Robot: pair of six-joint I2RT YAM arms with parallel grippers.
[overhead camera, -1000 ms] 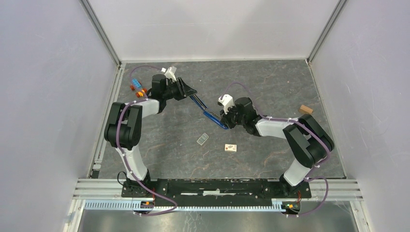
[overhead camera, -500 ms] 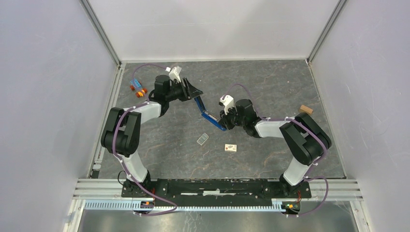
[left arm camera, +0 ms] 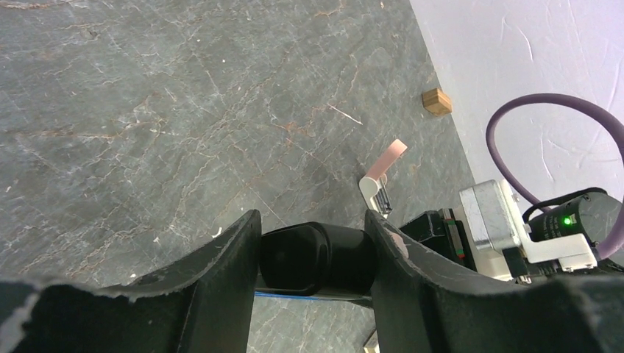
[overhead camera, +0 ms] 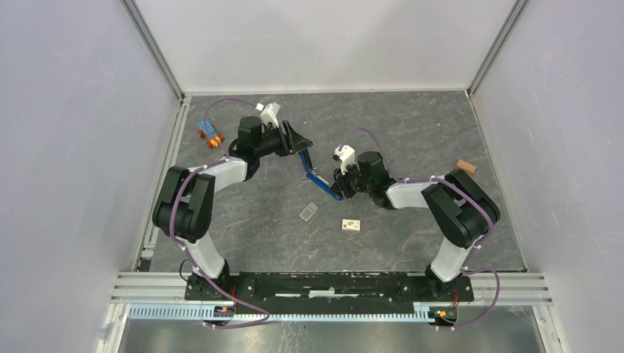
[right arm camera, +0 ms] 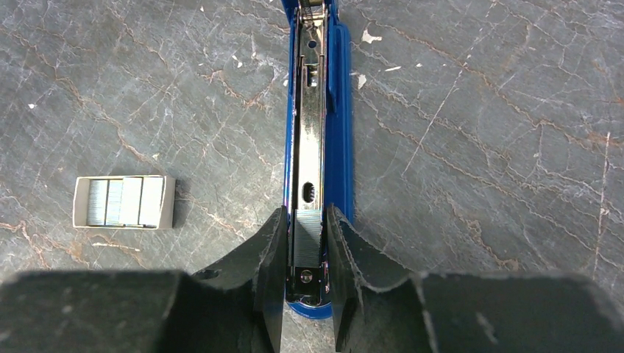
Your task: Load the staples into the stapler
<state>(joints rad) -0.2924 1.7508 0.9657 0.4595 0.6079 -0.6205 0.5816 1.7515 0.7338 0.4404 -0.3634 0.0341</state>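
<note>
The blue stapler [overhead camera: 324,184] is hinged open in a V on the table's middle. My left gripper [overhead camera: 300,141] is shut on the black end [left arm camera: 316,257] of its raised top arm, which fills the gap between both fingers of that gripper [left arm camera: 313,220]. My right gripper [overhead camera: 340,182] is shut on the lower half. Its fingers [right arm camera: 274,243] straddle the open metal channel of the stapler [right arm camera: 339,110], where a grey strip of staples [right arm camera: 307,229] lies. More staples [right arm camera: 123,201] sit in a small white tray left of the stapler and in front of it [overhead camera: 308,212].
A small pink-and-white piece [overhead camera: 352,225] lies near the tray. A wooden block [overhead camera: 465,167] sits by the right wall. Blue, orange and red toy bricks [overhead camera: 210,134] lie at the back left. Walls close in three sides.
The left gripper has moved right with the stapler's top arm, folding the V tighter. The right gripper and the lower half have barely moved.
</note>
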